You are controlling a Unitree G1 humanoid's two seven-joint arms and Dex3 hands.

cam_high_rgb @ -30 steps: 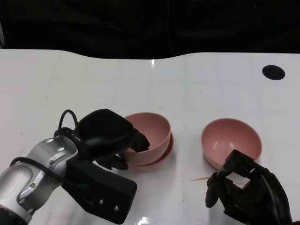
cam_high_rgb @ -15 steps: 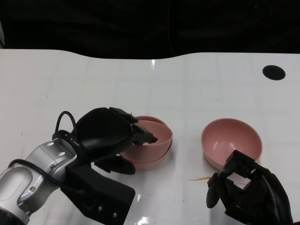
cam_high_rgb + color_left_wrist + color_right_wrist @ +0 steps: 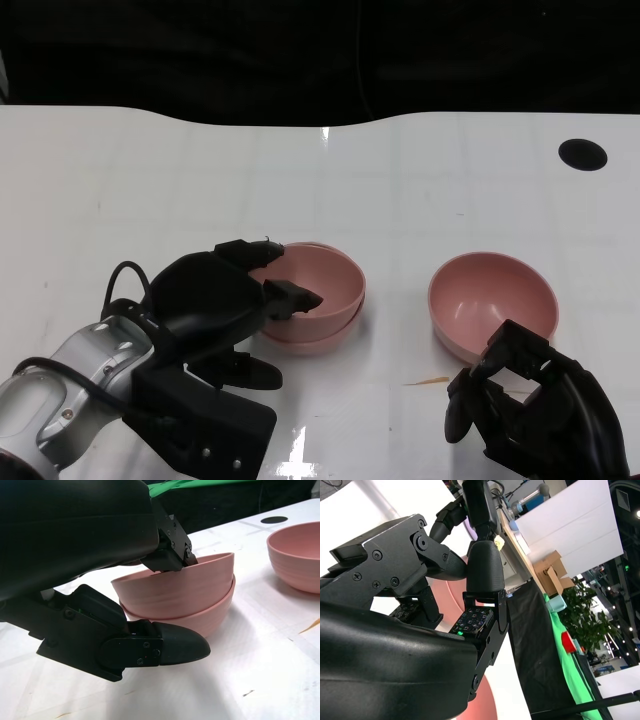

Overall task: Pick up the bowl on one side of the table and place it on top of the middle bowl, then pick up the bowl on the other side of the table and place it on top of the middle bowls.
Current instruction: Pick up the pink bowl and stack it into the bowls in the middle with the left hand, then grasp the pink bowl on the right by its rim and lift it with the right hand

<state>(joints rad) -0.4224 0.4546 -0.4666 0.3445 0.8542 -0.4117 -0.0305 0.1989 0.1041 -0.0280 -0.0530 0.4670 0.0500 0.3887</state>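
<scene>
- Nesting into the middle bowl, a pink top bowl sits slightly tilted at table centre, the left hand open at its rim at nine o'clock (one finger inside, thumb low outside).
- The side bowl waits at three o'clock, well apart from the stack.
- The right hand rests just beside it at five o'clock; whether its fingers are apart or together, I cannot tell.
- Bare white table lies beyond, toward twelve o'clock.

My left hand covers the near rim of the stacked bowls. My right hand is cut off at the frame's bottom, hiding its grip.
</scene>
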